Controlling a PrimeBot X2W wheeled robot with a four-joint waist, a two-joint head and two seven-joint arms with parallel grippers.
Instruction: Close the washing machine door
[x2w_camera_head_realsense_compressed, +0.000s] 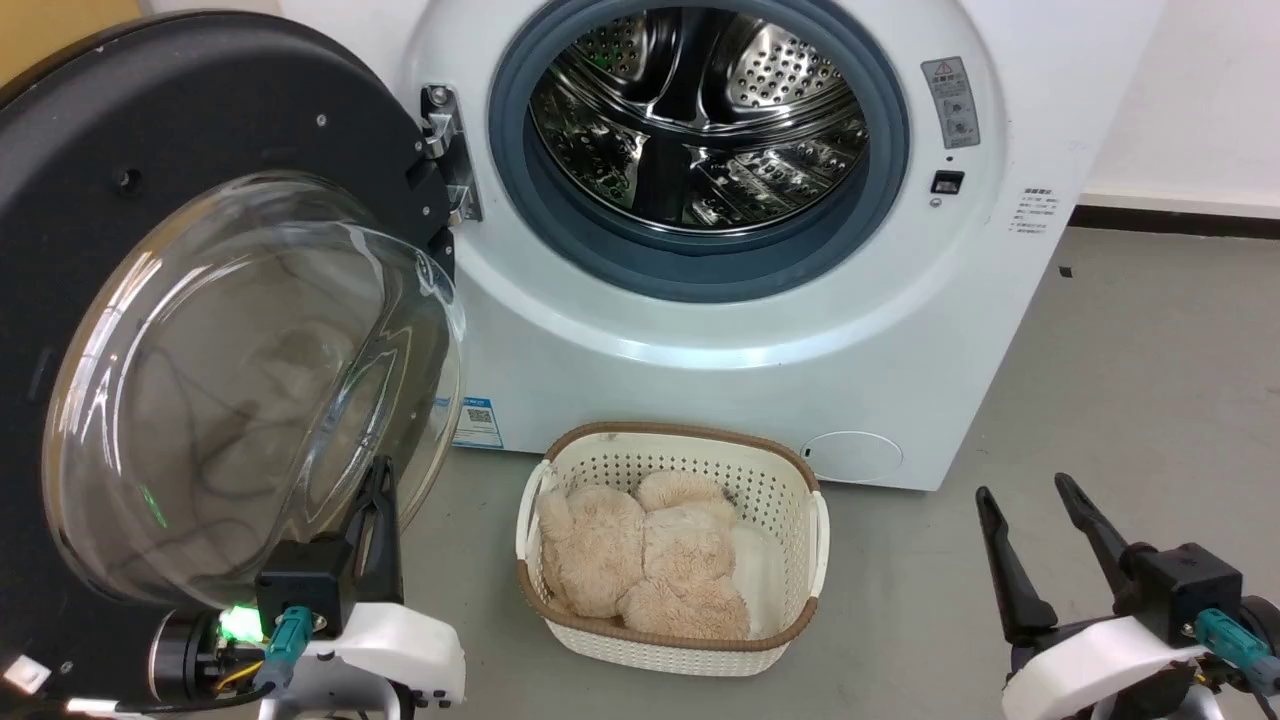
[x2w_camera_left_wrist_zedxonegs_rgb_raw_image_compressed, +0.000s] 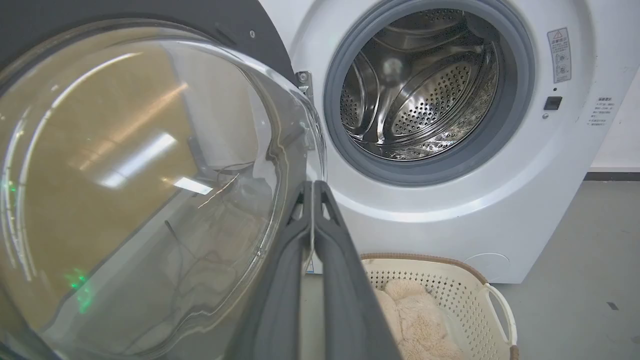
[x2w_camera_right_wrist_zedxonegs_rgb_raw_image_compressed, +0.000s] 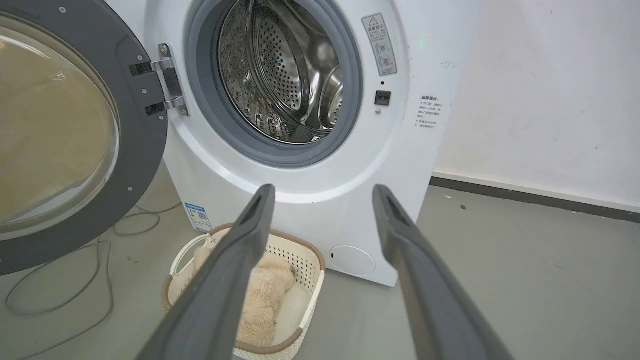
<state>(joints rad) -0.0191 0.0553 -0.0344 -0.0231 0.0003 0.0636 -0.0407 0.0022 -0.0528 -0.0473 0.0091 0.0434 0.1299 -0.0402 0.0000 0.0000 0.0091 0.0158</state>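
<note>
The closed left pincer (x2w_camera_left_wrist_zedxonegs_rgb_raw_image_compressed: 312, 187) sits beside the washing machine door (x2w_camera_left_wrist_zedxonegs_rgb_raw_image_compressed: 125, 175).

Operator: State the washing machine (x2w_camera_head_realsense_compressed: 720, 370) finish.
Technician: Housing white; gasket (x2w_camera_head_realsense_compressed: 885, 200) grey; drum (x2w_camera_head_realsense_compressed: 790, 80) bright steel, dotted with perforations; label (x2w_camera_head_realsense_compressed: 478, 422) blue.
Operator: The washing machine door (x2w_camera_head_realsense_compressed: 200, 100)?
Technician: Rim matte black; window (x2w_camera_head_realsense_compressed: 250, 380) clear glass.
Operator: Remaining items?
Technician: Basket (x2w_camera_head_realsense_compressed: 690, 652) cream, fine hole-grid pattern, brown rim band; plush toy (x2w_camera_head_realsense_compressed: 640, 560) beige; floor (x2w_camera_head_realsense_compressed: 1150, 380) grey; left tool (x2w_camera_head_realsense_compressed: 378, 478) and right tool (x2w_camera_head_realsense_compressed: 1025, 490) dark grey fingers, white bodies.

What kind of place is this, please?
Probably a laundry room: a front-loading washing machine with its door swung open, and a perforated laundry basket on the grey floor.
</note>
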